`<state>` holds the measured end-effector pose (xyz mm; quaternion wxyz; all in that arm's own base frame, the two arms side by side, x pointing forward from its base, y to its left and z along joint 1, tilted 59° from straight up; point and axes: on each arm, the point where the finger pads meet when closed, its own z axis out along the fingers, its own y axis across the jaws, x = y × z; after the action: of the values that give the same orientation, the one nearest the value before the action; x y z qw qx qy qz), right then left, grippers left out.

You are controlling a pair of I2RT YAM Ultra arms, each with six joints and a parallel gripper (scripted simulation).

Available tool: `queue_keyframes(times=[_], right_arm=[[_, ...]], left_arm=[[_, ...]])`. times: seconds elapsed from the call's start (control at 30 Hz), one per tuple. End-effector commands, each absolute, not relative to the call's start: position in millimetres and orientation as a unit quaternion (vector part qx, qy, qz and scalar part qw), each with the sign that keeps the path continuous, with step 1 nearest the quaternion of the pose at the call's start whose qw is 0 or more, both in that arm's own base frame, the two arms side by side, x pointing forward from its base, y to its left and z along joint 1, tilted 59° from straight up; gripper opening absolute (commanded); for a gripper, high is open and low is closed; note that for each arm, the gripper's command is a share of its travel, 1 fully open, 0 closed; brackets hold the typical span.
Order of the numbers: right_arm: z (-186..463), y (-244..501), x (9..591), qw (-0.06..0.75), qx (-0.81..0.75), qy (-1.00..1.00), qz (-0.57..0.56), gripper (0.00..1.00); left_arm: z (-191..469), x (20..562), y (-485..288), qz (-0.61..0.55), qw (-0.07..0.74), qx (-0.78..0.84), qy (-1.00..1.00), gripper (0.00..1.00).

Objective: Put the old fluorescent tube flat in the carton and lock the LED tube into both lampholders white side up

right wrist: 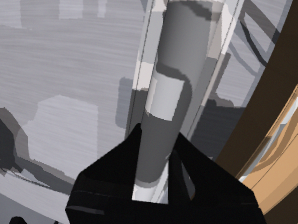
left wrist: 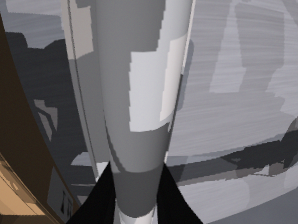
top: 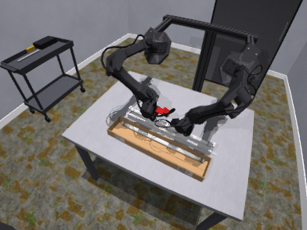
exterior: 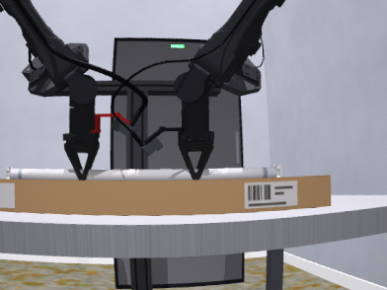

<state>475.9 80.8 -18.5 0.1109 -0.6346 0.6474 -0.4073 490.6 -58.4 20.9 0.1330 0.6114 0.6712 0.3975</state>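
You look to be at the fitting of the LED tube [top: 192,142] [exterior: 138,174] [left wrist: 145,90] [right wrist: 167,95]: it lies along the light fixture [top: 208,147] [left wrist: 86,95] [right wrist: 141,75], behind the carton [top: 157,156] [exterior: 212,198] [left wrist: 15,90] [right wrist: 265,90] in the exterior view. Your left gripper [top: 184,131] [exterior: 196,177] [left wrist: 136,166] and right gripper [top: 150,114] [exterior: 82,177] [right wrist: 156,132] are both closed to the tube's width, each gripping it firmly.

The old fluorescent tube [top: 184,152] appears to be lying inside the carton, so I judge that part done. Next, keep both grips, line up the ends with the lampholders, seat them, then turn the tube to lock with its white side up. Release only once both ends hold; uneven lowering could jam one end.

The top view shows you the tube inside the carton, which the exterior view hides behind the front wall. The exterior view instead shows the LED tube about level with the lampholders [exterior: 277,171], while the wrist views show its grip close up. You can't tell from any of them whether the pins are locked.
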Motion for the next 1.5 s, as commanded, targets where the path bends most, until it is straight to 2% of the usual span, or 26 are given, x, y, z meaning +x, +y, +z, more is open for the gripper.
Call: queue_keyframes(times=[0.0, 0.17, 0.43, 0.47, 1.0, 1.03, 1.47], right_arm=[[-11.3, 94.0, 470.8, 0.132, -0.644, 0.627, -0.418, 0.11], [-18.0, 92.9, 468.6, 0.140, -0.643, 0.615, -0.434, 0.11], [-45.4, 85.6, 452.7, 0.110, -0.660, 0.610, -0.425, 0.11], [-29.8, 88.1, 461.5, 0.135, -0.647, 0.607, -0.441, 0.11], [-43.5, 85.4, 452.1, 0.131, -0.654, 0.594, -0.449, 0.11], [-35.1, 86.4, 459.6, 0.152, -0.643, 0.590, -0.465, 0.11], [-33.7, 86.7, 459.3, 0.184, -0.634, 0.562, -0.498, 0.11]], left_arm=[[27.5, 483.8, -69.8, 0.413, 0.145, 0.621, 0.650, 0.11], [30.5, 484.5, -70.9, 0.431, 0.164, 0.616, 0.639, 0.11], [22.9, 475.9, -68.7, 0.430, 0.156, 0.622, 0.635, 0.11], [17.9, 478.6, -68.2, 0.437, 0.161, 0.620, 0.631, 0.11], [0.2, 470.0, -66.4, 0.444, 0.155, 0.628, 0.620, 0.11], [8.9, 476.8, -67.9, 0.459, 0.176, 0.618, 0.614, 0.11], [5.5, 475.8, -67.8, 0.490, 0.204, 0.611, 0.588, 0.11]])
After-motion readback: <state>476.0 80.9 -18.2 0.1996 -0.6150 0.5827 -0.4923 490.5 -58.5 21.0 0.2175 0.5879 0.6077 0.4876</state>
